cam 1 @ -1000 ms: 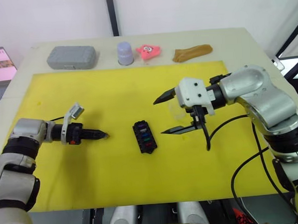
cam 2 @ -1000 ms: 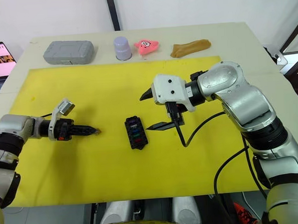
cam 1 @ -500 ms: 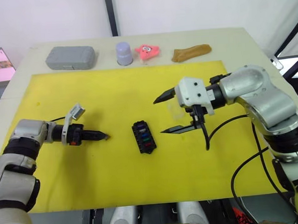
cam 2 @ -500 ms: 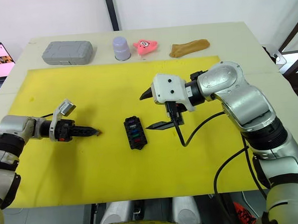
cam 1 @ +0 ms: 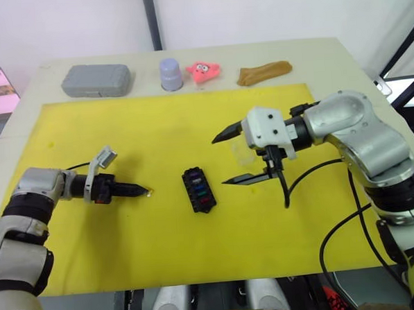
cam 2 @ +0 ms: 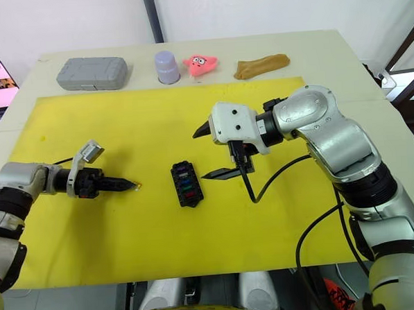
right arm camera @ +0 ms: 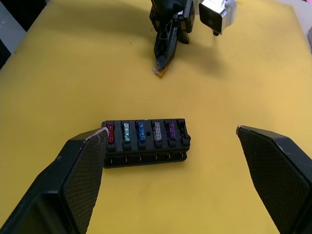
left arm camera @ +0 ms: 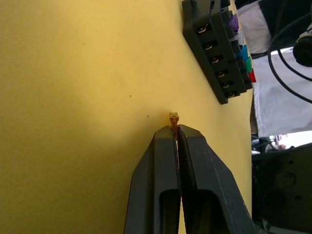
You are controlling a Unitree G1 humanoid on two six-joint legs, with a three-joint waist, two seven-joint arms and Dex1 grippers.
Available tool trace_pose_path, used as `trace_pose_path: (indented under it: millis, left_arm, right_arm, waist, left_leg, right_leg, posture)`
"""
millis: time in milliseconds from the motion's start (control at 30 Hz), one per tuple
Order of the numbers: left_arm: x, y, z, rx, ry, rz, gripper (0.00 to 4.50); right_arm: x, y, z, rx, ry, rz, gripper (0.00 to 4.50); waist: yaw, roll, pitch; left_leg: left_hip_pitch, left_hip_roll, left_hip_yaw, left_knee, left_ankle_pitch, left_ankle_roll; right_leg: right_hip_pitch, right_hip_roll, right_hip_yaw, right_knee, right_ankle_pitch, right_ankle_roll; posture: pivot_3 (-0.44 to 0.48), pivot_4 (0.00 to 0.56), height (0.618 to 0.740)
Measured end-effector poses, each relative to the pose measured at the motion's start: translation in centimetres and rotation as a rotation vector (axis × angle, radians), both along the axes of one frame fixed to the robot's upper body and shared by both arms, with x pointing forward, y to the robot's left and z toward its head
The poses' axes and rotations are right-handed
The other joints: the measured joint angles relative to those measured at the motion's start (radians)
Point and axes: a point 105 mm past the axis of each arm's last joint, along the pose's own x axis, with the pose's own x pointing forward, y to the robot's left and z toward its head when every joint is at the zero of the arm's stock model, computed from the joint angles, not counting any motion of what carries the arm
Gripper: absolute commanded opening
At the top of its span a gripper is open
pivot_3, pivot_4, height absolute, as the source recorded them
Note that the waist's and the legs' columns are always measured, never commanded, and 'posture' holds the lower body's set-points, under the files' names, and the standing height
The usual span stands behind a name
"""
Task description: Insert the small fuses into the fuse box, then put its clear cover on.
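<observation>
Barely visible orange fuse (left arm camera: 173,117), left hand (left arm camera: 176,134) pinching

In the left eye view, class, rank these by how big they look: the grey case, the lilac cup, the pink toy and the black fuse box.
Largest to smallest:
1. grey case
2. black fuse box, though it lies nearer the camera
3. lilac cup and pink toy: too alike to rank
</observation>
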Motion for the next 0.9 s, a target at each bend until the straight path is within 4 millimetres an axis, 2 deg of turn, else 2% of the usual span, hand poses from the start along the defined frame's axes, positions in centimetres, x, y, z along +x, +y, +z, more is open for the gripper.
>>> trace_pose_path:
  millis: [367,467,600,700,800,900]
  left_arm:
    - [0.0,0.3,0.1,-0.002,-0.012,0.017,0.05]
    - [0.2,0.3,0.8,-0.024,-0.040,0.022,0.05]
    - [0.3,-0.3,4.1,-0.065,-0.166,0.001,0.05]
    - [-0.2,-2.2,7.3,-0.105,-0.319,-0.068,0.05]
    - [-1.2,-5.3,11.5,-0.136,-0.557,-0.180,0.05]
    - [-1.9,-7.1,12.7,-0.114,-0.674,-0.239,0.05]
  right_arm:
    - [0.0,0.1,0.0,0.007,-0.001,0.001,4.50]
    - [0.1,0.1,0.0,0.008,-0.001,-0.002,4.50]
    - [0.2,0.1,-0.1,0.020,0.034,-0.019,4.50]
    - [0.6,0.3,0.2,0.070,0.142,-0.060,4.50]
    - [1.3,0.5,2.3,0.142,0.261,-0.116,4.50]
    - [1.3,0.6,4.0,0.189,0.338,-0.133,4.50]
  waist:
    - [-0.002,0.000,0.000]
    - [-0.001,0.000,0.000]
    - [0.001,0.000,0.000]
    - [0.003,0.000,0.000]
    - [0.004,0.000,0.000]
    - [0.002,0.000,0.000]
  left_leg:
    - [0.000,0.001,0.000,0.000,0.000,0.000]
    - [0.000,0.001,0.000,0.000,0.000,0.000]
    - [-0.001,0.000,0.000,0.000,0.002,-0.004]
    - [-0.002,0.000,0.000,0.001,0.002,-0.004]
    - [-0.003,0.000,-0.001,0.001,0.003,-0.005]
    - [-0.002,0.000,-0.001,0.000,0.003,-0.005]
  right_leg:
    - [0.000,0.001,0.000,0.000,0.000,0.000]
    - [0.000,0.001,0.000,0.000,0.000,0.000]
    - [-0.001,-0.002,0.000,0.000,0.000,0.000]
    - [-0.001,-0.003,0.000,-0.001,0.000,0.000]
    - [-0.001,-0.004,0.000,-0.001,0.000,0.000]
    - [-0.001,-0.003,0.000,-0.001,0.000,0.000]
  posture:
    - [0.000,0.150,0.731]
    - [0.000,0.150,0.731]
    - [0.000,0.150,0.731]
    - [0.000,0.150,0.731]
    - [0.000,0.150,0.731]
    - [0.000,0.150,0.731]
